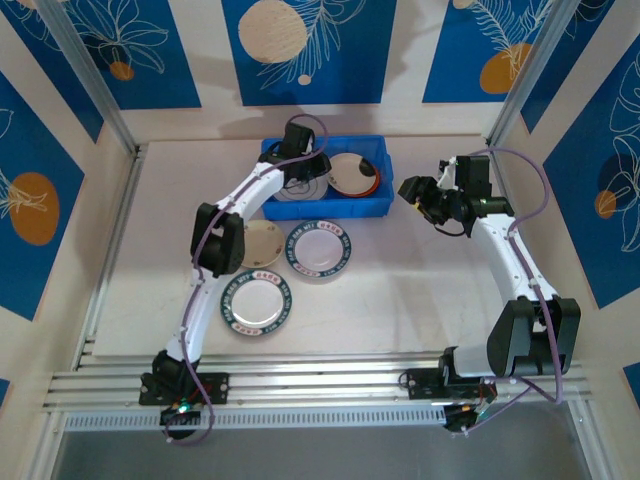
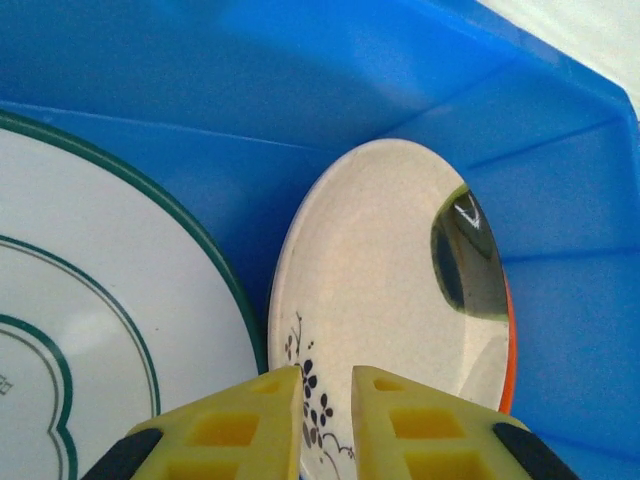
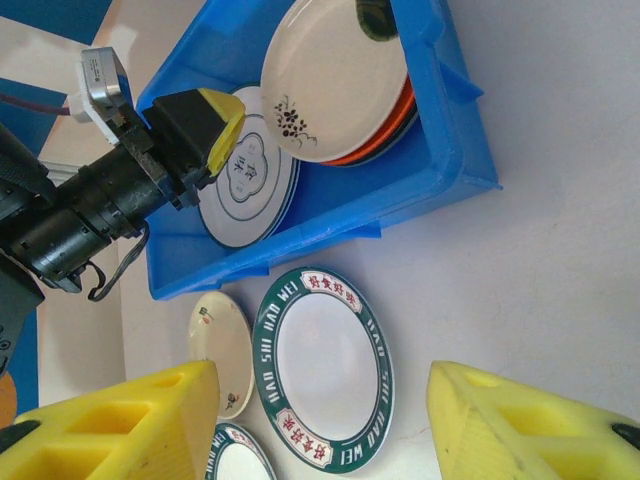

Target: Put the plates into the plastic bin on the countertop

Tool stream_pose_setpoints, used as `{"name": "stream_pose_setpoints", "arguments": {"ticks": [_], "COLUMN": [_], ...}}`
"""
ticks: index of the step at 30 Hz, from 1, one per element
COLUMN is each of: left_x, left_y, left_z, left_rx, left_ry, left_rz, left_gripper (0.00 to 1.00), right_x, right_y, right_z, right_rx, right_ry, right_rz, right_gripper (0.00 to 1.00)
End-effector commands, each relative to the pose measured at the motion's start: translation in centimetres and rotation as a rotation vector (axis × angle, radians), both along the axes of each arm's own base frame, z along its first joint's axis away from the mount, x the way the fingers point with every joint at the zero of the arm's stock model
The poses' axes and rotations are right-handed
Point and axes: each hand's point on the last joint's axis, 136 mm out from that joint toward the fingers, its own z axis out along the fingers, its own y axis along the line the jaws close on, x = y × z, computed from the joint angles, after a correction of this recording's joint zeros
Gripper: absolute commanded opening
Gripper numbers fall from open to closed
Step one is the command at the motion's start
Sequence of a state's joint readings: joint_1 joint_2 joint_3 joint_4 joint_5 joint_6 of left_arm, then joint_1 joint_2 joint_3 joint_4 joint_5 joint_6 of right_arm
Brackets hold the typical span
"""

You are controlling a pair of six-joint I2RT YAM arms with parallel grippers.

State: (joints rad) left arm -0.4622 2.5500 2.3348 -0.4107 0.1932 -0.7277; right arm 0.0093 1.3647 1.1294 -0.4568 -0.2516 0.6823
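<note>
Blue plastic bin (image 1: 340, 209) sits at the upper middle of the top view, on the countertop (image 1: 420, 300). The left arm rises from its base at the lower left, bends at an elbow near mid-frame and reaches up and to the right, so the left gripper (image 3: 228, 128) hangs over the bin's left half. In its wrist view the yellow fingers (image 2: 250, 425) are drawn nearly together, with a thin gap and nothing between them. Under them a cream plate with a dark flower sprig (image 2: 390, 290) lies on an orange plate (image 3: 385, 137), beside a white plate with green lines (image 2: 90, 300), all inside the bin.

The right arm climbs from the lower right and bends leftward. The right gripper (image 1: 412, 192) hovers just right of the bin, its fingers spread wide and empty.

Below the bin, three plates rest on the countertop: a small cream plate (image 1: 262, 243), a green-rimmed plate with red characters (image 1: 320, 248) touching it, and a second green-rimmed plate (image 1: 257, 303) lower left.
</note>
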Motion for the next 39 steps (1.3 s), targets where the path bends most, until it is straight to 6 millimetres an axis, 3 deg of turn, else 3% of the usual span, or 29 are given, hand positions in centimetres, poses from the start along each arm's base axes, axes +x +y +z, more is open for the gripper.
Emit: {"name": "stream_pose_setpoints", "arguments": {"ticks": [1,9,17,22,29,34,39], "left_x": [0.5,0.7,1.0,1.1,-0.5,-3.7,-7.9], "left_y": [-1.1,-1.9,-2.2,-2.1,-2.0,-1.5,-1.2], "left_z": [-1.3,-2.8,-0.5,3.4,11.9,17.8,21.4], "left_rx": [-0.034,-0.076,-0.098,-0.107,-0.06,-0.015,0.006], "left_ry": [0.01,0.034,-0.011,-0.085,-0.258,-0.344,-0.404], "left_rz": [-0.005,-0.009,-0.024,-0.04,-0.096,-0.139,-0.202], "left_gripper": [0.2,0.17,0.16,0.16,0.18,0.24,0.32], "right_x": [-0.6,-0.6,-0.4,-0.1,-0.1,-0.1,-0.2], "right_y": [0.5,0.5,0.9,1.6,2.2,3.0,3.9], "right_z": [-0.4,-0.4,-0.2,-0.2,-0.3,0.0,0.1], "right_rx": [0.006,0.001,0.007,0.015,0.018,0.021,0.021], "right_ry": [0.011,0.017,0.005,-0.003,-0.039,-0.06,-0.071], "right_rz": [0.022,0.02,0.033,0.062,0.083,0.104,0.13], "right_gripper": [0.58,0.57,0.57,0.55,0.55,0.55,0.55]}}
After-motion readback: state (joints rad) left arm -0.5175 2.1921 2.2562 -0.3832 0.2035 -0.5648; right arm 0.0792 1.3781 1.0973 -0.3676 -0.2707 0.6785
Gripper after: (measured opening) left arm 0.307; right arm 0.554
